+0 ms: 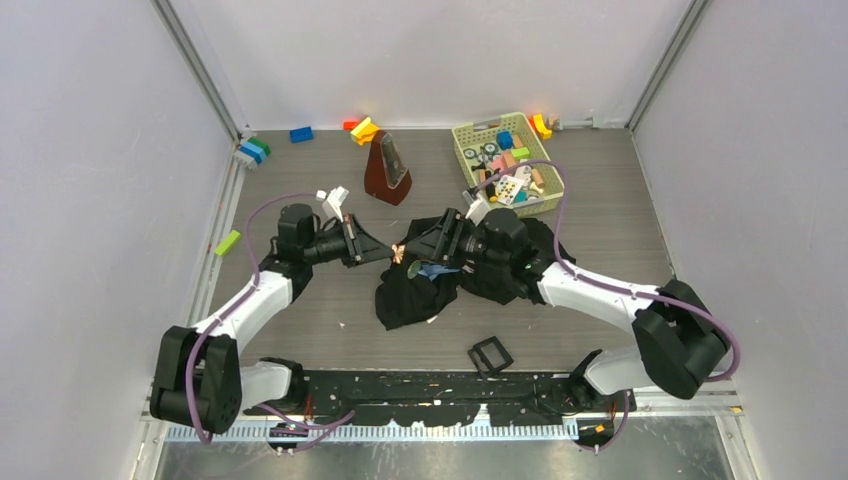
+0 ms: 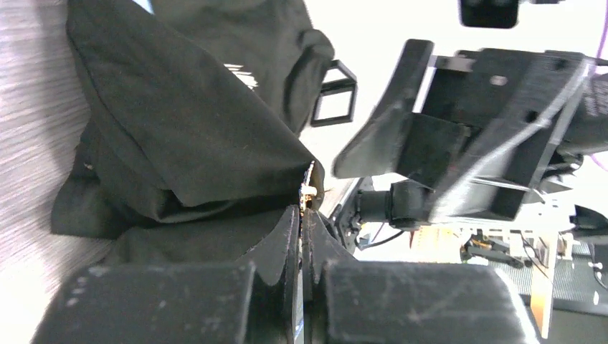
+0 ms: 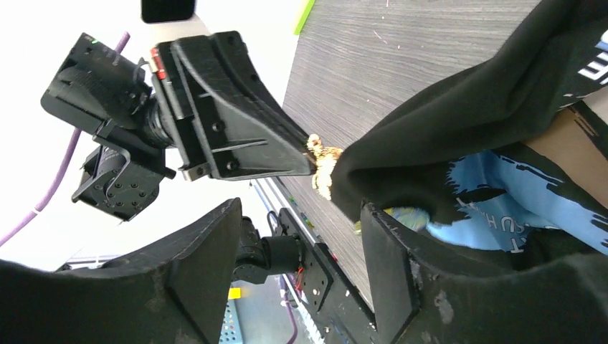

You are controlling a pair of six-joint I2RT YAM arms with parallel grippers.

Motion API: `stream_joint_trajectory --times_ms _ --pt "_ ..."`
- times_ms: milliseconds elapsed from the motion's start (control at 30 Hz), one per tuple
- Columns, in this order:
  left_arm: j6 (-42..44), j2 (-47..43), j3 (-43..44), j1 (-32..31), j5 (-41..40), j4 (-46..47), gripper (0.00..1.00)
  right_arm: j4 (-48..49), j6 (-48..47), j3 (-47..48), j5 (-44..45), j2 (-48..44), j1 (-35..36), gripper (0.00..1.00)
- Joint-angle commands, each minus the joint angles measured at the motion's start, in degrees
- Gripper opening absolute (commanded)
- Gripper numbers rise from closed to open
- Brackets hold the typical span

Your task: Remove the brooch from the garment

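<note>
The black garment (image 1: pixel 420 290) with a blue print lies crumpled at the table's middle. The small gold brooch (image 1: pixel 398 253) sits at its raised left edge. My left gripper (image 1: pixel 386 252) is shut on the brooch. In the left wrist view the gripper (image 2: pixel 302 211) shows its jaws together, with the brooch (image 2: pixel 310 190) at their tip against the garment (image 2: pixel 186 122). My right gripper (image 1: pixel 424 246) is open, right of the brooch over the cloth. In the right wrist view the gripper (image 3: pixel 300 208) stands wide open below the brooch (image 3: pixel 324 163), with one finger against the lifted garment (image 3: pixel 459 107).
A brown metronome-shaped object (image 1: pixel 386 168) stands behind the grippers. A yellow-green basket (image 1: pixel 462 135) of toys is at the back right. A black square frame (image 1: pixel 491 354) lies near the front edge. Loose bricks lie along the back wall, and a green one (image 1: pixel 228 242) at the left.
</note>
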Motion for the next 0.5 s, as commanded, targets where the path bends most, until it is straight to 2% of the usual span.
stream_joint_trajectory --times_ms 0,200,267,333,467 --pt "6.8 -2.34 3.86 0.03 -5.77 -13.62 0.0 -2.38 -3.7 -0.38 3.0 -5.01 0.32 0.69" --pt "18.28 -3.72 12.03 0.03 -22.47 -39.86 0.0 -8.14 -7.51 -1.77 7.24 -7.65 0.36 0.69" --pt "20.4 -3.72 13.71 0.03 -27.64 -45.09 0.0 -9.57 -8.83 -1.98 8.58 -7.9 0.38 0.69" --pt "21.35 -3.7 14.66 0.03 -30.85 -48.3 0.0 -11.59 -10.39 -1.84 9.51 -7.41 0.56 0.7" --pt "20.4 -3.41 14.19 -0.44 -29.83 -48.1 0.0 -18.64 -14.68 0.7 13.75 -3.62 4.26 0.72"
